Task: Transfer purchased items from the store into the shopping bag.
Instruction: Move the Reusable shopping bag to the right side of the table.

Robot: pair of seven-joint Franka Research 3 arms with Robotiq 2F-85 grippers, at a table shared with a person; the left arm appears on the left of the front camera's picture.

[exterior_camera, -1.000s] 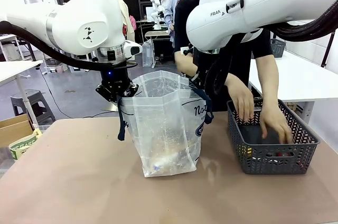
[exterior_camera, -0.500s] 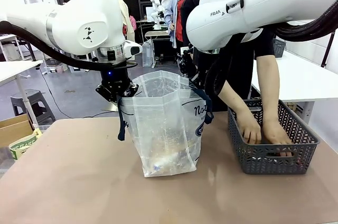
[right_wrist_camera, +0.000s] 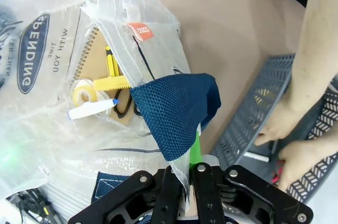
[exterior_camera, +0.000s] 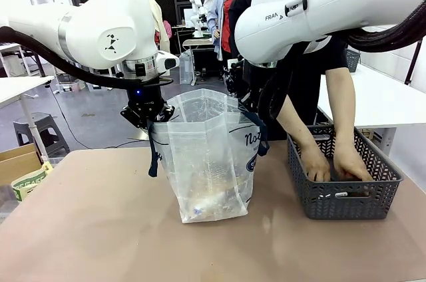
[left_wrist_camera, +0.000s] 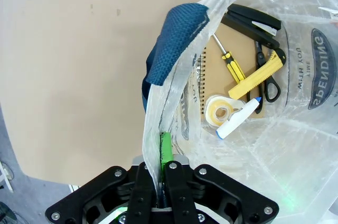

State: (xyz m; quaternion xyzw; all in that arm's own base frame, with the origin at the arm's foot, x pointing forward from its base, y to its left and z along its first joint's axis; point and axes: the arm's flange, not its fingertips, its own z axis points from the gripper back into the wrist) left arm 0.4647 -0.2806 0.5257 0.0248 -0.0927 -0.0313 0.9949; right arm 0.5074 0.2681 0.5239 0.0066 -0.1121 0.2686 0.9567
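Note:
The shopping bag stands upright and wide open on the brown table. My left gripper is shut on the bag's left rim, with the plastic pinched between its green pads next to a navy handle. My right gripper is shut on the right rim, under the other navy handle. Purchased items lie at the bottom of the bag: a tan spiral notebook, a yellow screwdriver, a tape roll, a white marker and a yellow cutter.
A dark grey lattice basket stands to the right of the bag, close to my right arm. Both of the person's hands are down inside it. A cardboard box sits off the table's left edge. Bare tabletop lies in front.
The person's hands have shifted and sunk deeper into the basket. Both arms and the bag have stayed still.

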